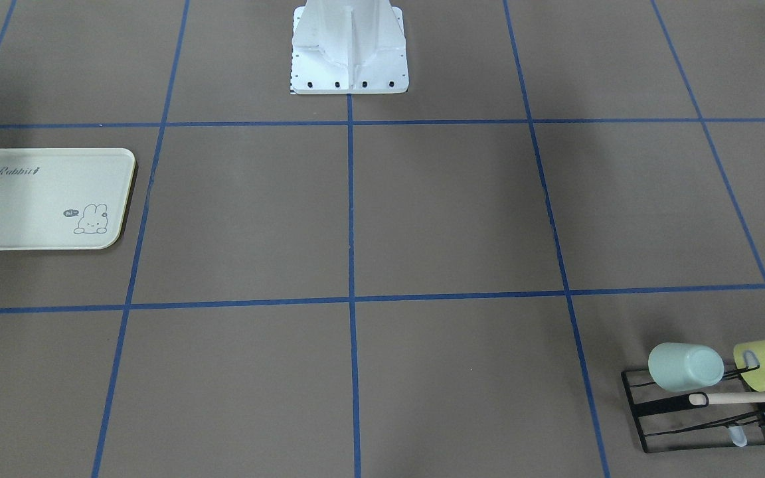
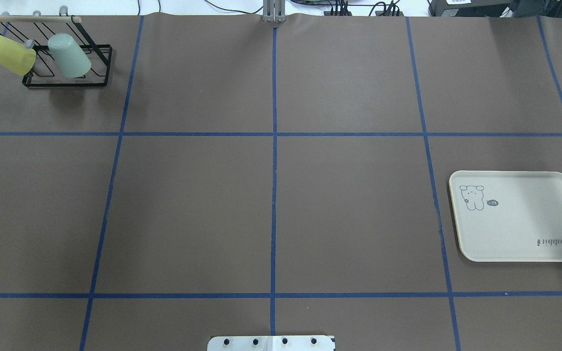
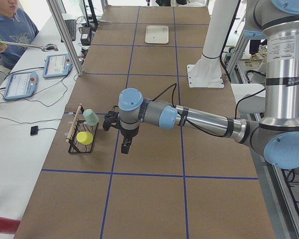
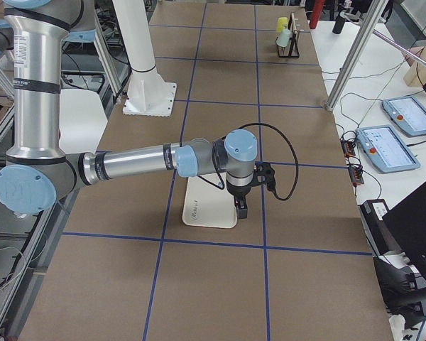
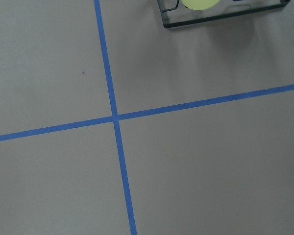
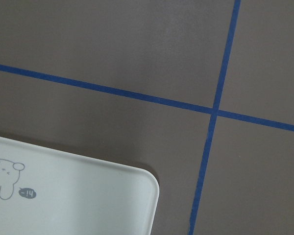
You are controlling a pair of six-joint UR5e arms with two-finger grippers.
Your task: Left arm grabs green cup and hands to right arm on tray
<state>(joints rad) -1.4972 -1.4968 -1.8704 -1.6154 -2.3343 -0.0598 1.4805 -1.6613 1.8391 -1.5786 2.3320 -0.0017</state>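
Note:
The pale mint-green cup (image 2: 69,55) hangs mouth-down and tilted on the black wire rack (image 2: 66,84) at the far left corner of the table; it also shows in the front view (image 1: 684,366) and the left side view (image 3: 90,117). The cream Rabbit tray (image 2: 520,217) lies flat on the right side and has nothing on it. My left gripper (image 3: 125,145) points down above the table, a short way from the rack. My right gripper (image 4: 240,208) hangs over the tray's edge (image 4: 206,211). Each gripper shows only in a side view, so I cannot tell whether it is open or shut.
A yellow-green cup (image 2: 9,53) hangs on the same rack beside the mint one. A wooden bar (image 1: 754,398) runs along the rack's top. The white robot base (image 1: 349,50) stands mid-table. An operator (image 3: 7,30) and tablets sit beside the table.

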